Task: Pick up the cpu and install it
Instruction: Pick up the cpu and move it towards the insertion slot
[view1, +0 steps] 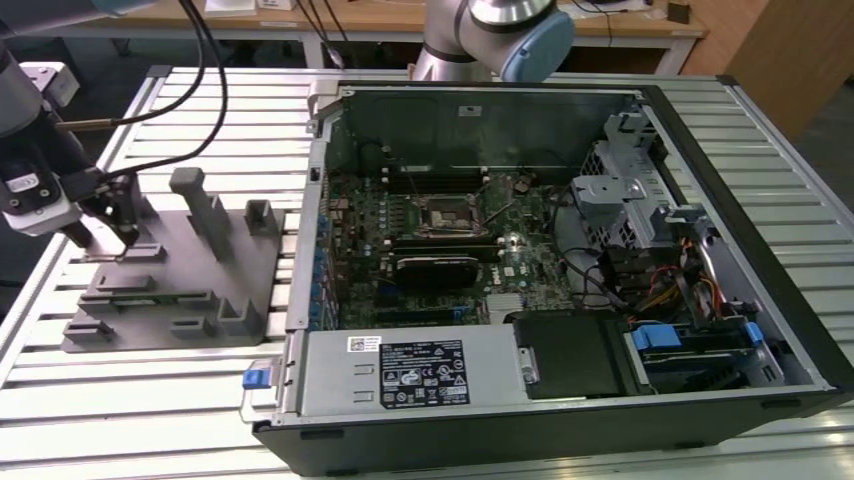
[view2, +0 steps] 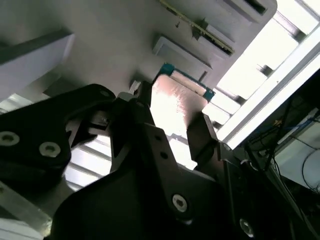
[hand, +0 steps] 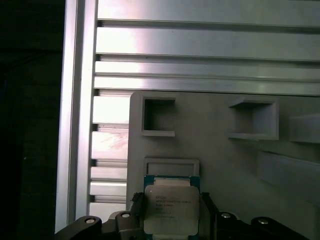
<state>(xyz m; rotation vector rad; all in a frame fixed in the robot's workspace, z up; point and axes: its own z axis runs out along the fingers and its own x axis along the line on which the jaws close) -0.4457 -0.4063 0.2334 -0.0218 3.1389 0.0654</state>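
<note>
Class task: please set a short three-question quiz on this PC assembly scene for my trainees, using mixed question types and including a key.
1. True or false: in the exterior view, the gripper is inside the open computer case.
2. Multiple choice: what sits between the gripper's fingers in both wrist views? A) a cable B) the cpu C) a screwdriver
3. Fill in the blank: the grey fixture lies on the slatted table at the exterior view's ____ of the case.

Key: 1 false, it is over the grey fixture; 2 B; 3 left.
</note>
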